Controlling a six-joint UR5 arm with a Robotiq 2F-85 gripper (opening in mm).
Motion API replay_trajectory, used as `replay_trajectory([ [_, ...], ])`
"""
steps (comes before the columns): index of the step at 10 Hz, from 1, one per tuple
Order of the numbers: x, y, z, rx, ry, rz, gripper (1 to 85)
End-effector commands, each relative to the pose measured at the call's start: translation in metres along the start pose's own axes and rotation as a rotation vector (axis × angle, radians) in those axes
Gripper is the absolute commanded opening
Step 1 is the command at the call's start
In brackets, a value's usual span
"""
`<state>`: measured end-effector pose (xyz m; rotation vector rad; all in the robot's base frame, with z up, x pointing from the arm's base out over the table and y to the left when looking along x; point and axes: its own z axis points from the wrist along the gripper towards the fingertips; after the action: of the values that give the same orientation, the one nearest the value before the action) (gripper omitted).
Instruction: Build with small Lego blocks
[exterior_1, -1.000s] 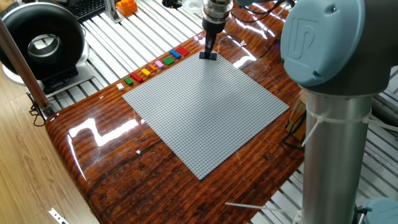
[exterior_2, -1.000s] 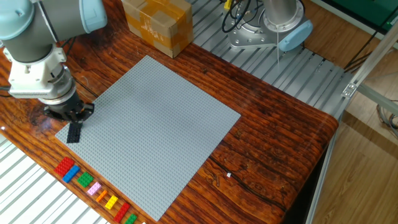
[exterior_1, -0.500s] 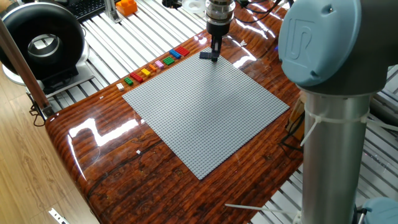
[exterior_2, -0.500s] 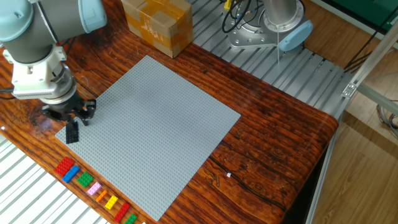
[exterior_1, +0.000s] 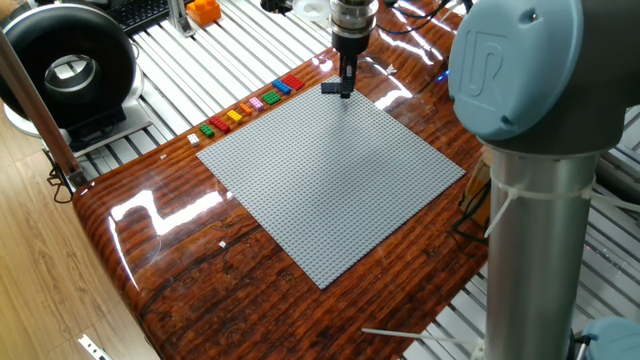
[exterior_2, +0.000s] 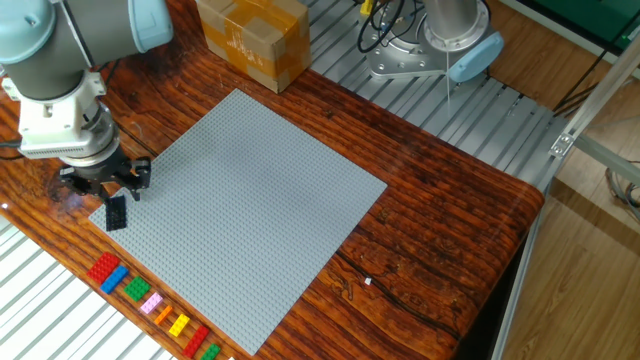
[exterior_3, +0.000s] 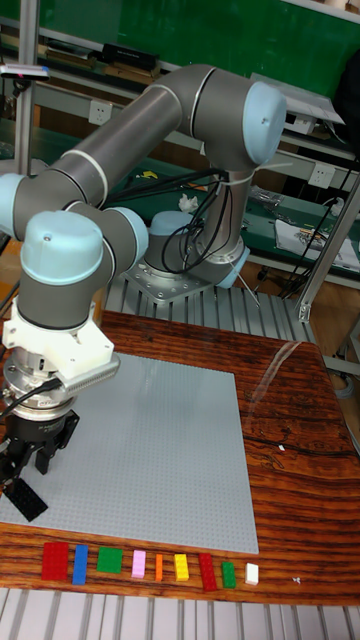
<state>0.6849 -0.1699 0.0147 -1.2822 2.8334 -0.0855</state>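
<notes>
A large grey baseplate (exterior_1: 330, 180) (exterior_2: 240, 200) (exterior_3: 150, 450) lies on the wooden table. One dark small Lego block (exterior_1: 335, 89) (exterior_2: 116, 212) (exterior_3: 22, 498) sits on the plate's corner. My gripper (exterior_1: 346, 76) (exterior_2: 106, 183) (exterior_3: 26, 464) hangs just above that block with its fingers spread open and nothing held. Beside the plate's edge, several more small Lego blocks (exterior_1: 250, 105) (exterior_2: 150, 303) (exterior_3: 130, 563) lie in a row: red, blue, green, pink, orange and yellow.
A cardboard box (exterior_2: 252, 40) stands at the plate's far corner. An orange plastic object (exterior_1: 203, 11) and a black round device (exterior_1: 65, 65) sit on the slatted bench. The arm's column (exterior_1: 540, 200) fills the right foreground. A tiny white piece (exterior_3: 252, 573) ends the block row.
The fingers have spread apart and the gripper has moved a little sideways, leaving the dark block on the plate's corner.
</notes>
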Motion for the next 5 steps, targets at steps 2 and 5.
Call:
replay_trajectory([
  [2, -0.008, -0.008, -0.0049, -0.01, -0.022, -0.01, 48.3],
  [5, -0.0145, -0.0132, -0.0019, -0.027, -0.049, -0.013, 47.0],
])
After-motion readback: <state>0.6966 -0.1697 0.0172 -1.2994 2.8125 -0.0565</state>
